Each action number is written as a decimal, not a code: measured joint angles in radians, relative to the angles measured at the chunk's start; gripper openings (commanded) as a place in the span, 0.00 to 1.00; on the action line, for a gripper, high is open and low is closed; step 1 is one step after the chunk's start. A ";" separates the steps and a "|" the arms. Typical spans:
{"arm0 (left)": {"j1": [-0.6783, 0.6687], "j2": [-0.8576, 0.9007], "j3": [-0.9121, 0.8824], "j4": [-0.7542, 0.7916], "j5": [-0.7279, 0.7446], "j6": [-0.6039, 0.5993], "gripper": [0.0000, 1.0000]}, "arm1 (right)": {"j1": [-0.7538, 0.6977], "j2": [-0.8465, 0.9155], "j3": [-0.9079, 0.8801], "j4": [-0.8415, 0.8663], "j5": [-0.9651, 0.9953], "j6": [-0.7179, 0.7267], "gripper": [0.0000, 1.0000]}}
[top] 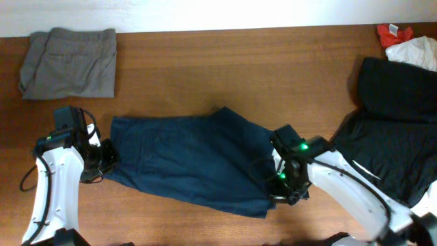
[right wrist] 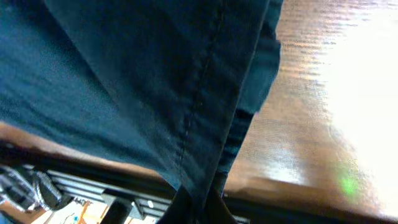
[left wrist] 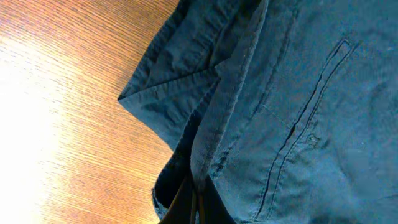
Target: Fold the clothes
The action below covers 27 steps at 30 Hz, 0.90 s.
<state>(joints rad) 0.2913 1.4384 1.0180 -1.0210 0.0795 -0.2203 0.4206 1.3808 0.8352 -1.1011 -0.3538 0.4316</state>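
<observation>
The navy-blue clothes [top: 191, 160] lie spread across the middle of the wooden table, waistband end at the left. My left gripper [top: 104, 158] is shut on the garment's left edge; in the left wrist view the fingers [left wrist: 194, 205] pinch a seamed fold of the clothes [left wrist: 292, 99]. My right gripper [top: 281, 183] is shut on the garment's right edge; in the right wrist view the fingers [right wrist: 198, 205] clamp the hem of the clothes [right wrist: 137, 74], lifted a little off the table.
A grey folded garment [top: 68, 61] lies at the back left. A big black garment [top: 392, 130] lies at the right, with a white item [top: 413, 51] and a red item [top: 392, 33] behind it. The table's front edge [right wrist: 292, 186] is close to my right gripper.
</observation>
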 measured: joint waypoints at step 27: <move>0.000 -0.036 0.129 -0.057 -0.068 -0.036 0.40 | 0.116 -0.187 -0.146 0.115 -0.047 0.100 0.95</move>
<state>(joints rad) 0.2913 1.4021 1.1465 -1.0782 0.0113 -0.2565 0.5369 1.1942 0.6888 -0.9863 -0.4004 0.5320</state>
